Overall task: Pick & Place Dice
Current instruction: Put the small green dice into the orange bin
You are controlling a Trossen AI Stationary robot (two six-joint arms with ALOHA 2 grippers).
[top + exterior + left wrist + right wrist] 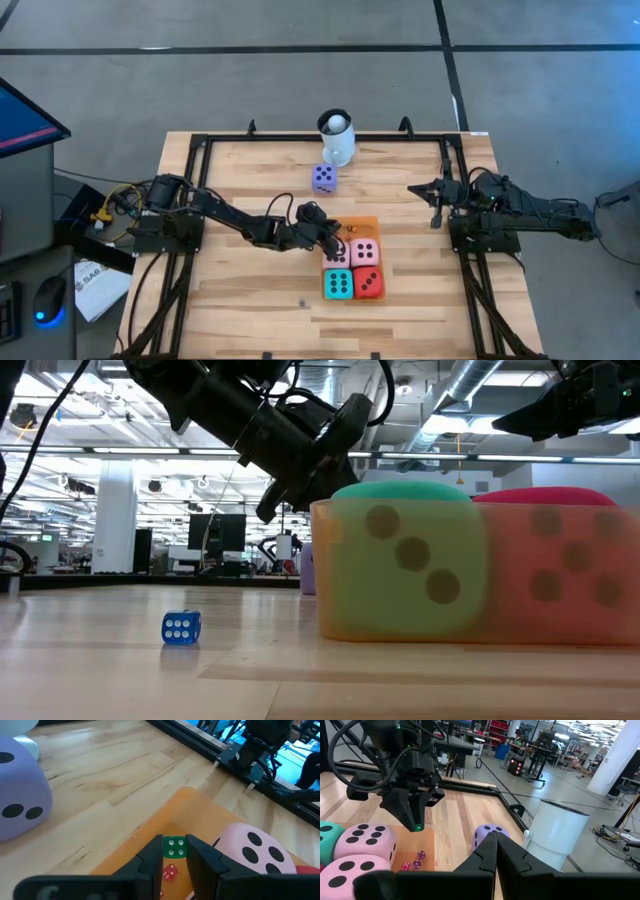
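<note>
My left gripper [175, 846] reaches over the orange box [150, 832] with a tiny green die [175, 847] between its fingertips; in the right wrist view its tip [418, 826] points down at the box. Several tiny dice [415, 862] lie in the box, and a tiny blue one [181, 627] lies on the bare table. Two pink dice [363, 252], a teal die [338, 284] and a red die [368, 283] sit together in the box's near part. A purple die [323, 178] rests farther back. My right gripper [496, 840] is shut and holds nothing at the table's right edge. My left gripper pinches the tiny green die by two opposite sides [175, 851] between its two fingertips, at their free ends. The fingers slant down from the table's left. The die's four-pip face shows between them. The die is held clear of the box's floor.
A white mug [337, 138] with a ball in it stands at the far edge, behind the purple die. A black frame [200, 150] borders the wooden table. Bare wood lies to the box's left and near side.
</note>
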